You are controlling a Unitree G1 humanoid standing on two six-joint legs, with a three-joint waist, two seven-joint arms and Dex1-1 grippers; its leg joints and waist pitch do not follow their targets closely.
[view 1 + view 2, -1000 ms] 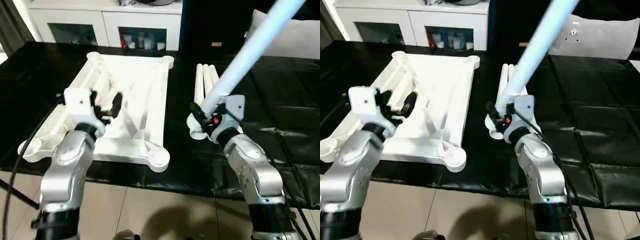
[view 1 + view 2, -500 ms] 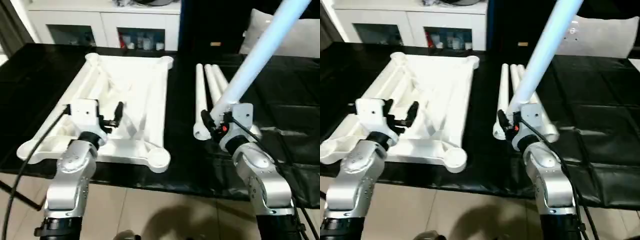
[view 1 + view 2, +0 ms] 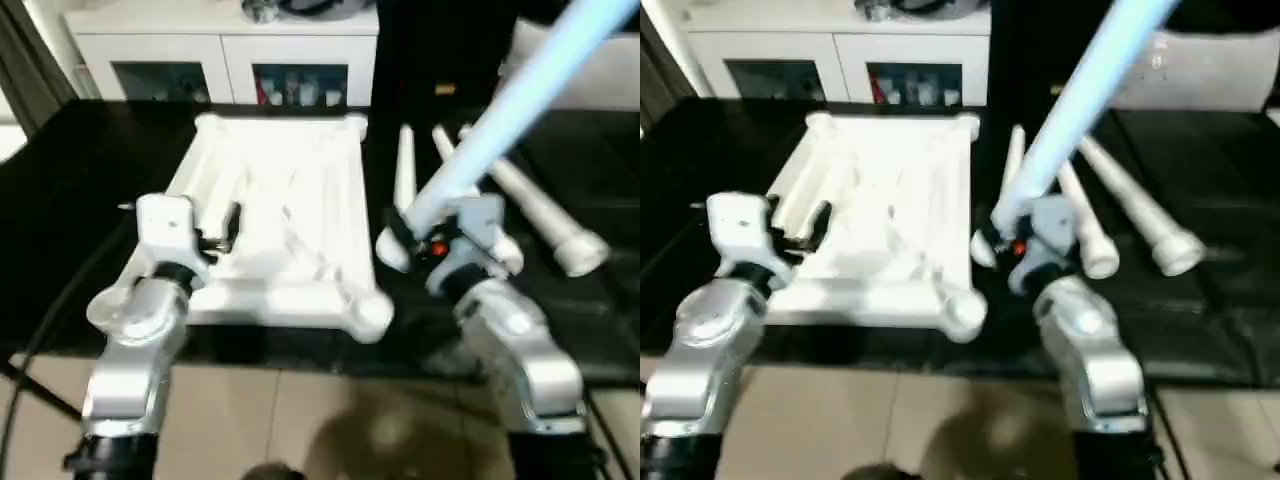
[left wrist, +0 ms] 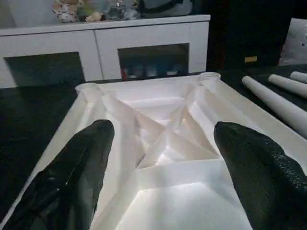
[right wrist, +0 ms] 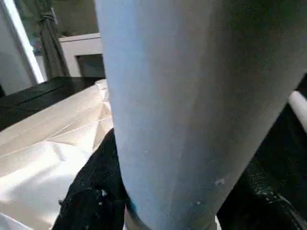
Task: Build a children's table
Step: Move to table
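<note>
White plastic table top (image 3: pixel 285 215) is lying upside down on the black table cover (image 3: pixel 80 190). The right gripper (image 3: pixel 415 232) is squeezing one long white round leg (image 3: pixel 520 85), tilting up. The left gripper (image 4: pixel 163 158), fingers spread wide, is hanging over the top.

Left gripper (image 4: pixel 158 158): fingers spread wide over the near end of the upturned tabletop (image 3: pixel 290 190); the gap between them is unobstructed, with ribs and corner sockets beyond. Right gripper (image 3: pixel 420 235): clamped on a leg (image 3: pixel 520 95) that slants up and away to its right. Three loose legs (image 3: pixel 1120 210) lie on the black table (image 3: pixel 70 190) just beyond and right of it.
</note>
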